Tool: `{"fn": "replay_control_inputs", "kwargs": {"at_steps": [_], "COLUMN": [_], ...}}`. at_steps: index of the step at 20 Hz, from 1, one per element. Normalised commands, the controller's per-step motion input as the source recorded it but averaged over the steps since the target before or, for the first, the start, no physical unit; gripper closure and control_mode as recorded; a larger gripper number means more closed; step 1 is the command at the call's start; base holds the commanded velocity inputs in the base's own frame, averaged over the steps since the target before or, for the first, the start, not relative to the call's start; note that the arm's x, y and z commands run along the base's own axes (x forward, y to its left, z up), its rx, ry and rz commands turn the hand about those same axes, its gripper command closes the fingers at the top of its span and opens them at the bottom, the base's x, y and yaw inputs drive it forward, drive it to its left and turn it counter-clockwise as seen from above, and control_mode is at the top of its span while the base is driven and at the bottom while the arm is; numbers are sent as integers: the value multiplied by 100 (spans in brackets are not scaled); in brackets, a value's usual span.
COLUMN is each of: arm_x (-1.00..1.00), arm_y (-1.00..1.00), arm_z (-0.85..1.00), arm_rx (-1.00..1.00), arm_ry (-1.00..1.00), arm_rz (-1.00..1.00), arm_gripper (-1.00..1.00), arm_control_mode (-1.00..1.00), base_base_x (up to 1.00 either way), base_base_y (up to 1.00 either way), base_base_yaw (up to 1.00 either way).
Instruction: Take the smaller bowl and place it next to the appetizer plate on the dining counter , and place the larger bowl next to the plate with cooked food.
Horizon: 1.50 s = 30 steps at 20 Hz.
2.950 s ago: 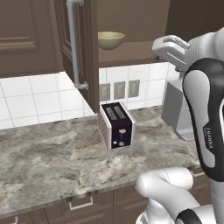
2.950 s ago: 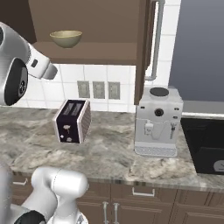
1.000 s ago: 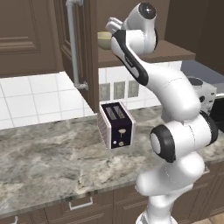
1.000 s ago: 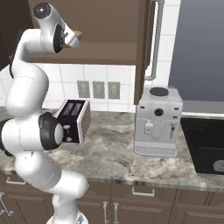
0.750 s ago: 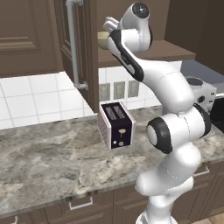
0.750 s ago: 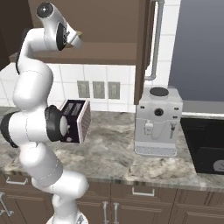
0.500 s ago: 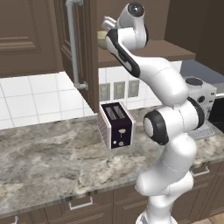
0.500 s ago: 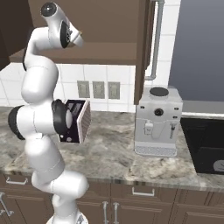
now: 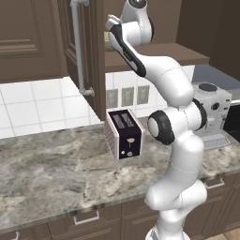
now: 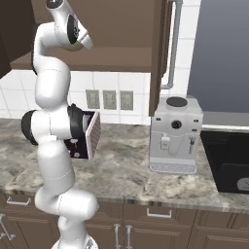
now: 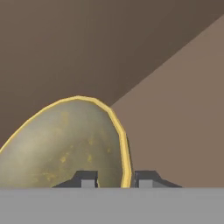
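Marbled grey stone tops the near desk (image 9: 56, 173), where a dark toaster (image 9: 124, 135) stands tilted just left of the arm's elbow, and a silver coffee machine (image 10: 175, 135) sits further right against the tiled wall. Higher and farther back, the arm reaches into the brown wall cabinet's shelf (image 9: 173, 50). Up there the hand (image 11: 114, 179) has its fingers narrowed on either side of the smaller bowl's (image 11: 65, 144) pale rim, gripping it on the shelf.
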Motion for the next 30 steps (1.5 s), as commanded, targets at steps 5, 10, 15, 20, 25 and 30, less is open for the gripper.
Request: {"fn": "replay_control_inputs", "kwargs": {"at_steps": [5, 10, 15, 20, 25, 30], "arm_x": [-6, -40, -86, -100, -100, -100], "arm_y": [0, -11, -59, -53, -5, -12], "arm_z": [-6, -29, -2, -6, -3, 0], "arm_rx": [0, -1, 0, 0, 1, 0], "arm_ry": [-1, -7, -4, -11, -18, -5], "arm_rz": [0, -7, -13, -10, -4, 0], "arm_gripper": [100, 100, 100, 100, 100, 100], "arm_control_mode": [-100, -100, -100, -100, -100, -100], "base_base_x": [0, 0, 0, 0, 0, 0], "base_base_y": [0, 0, 0, 0, 0, 0], "base_base_yaw": [0, 0, 0, 0, 0, 0]}}
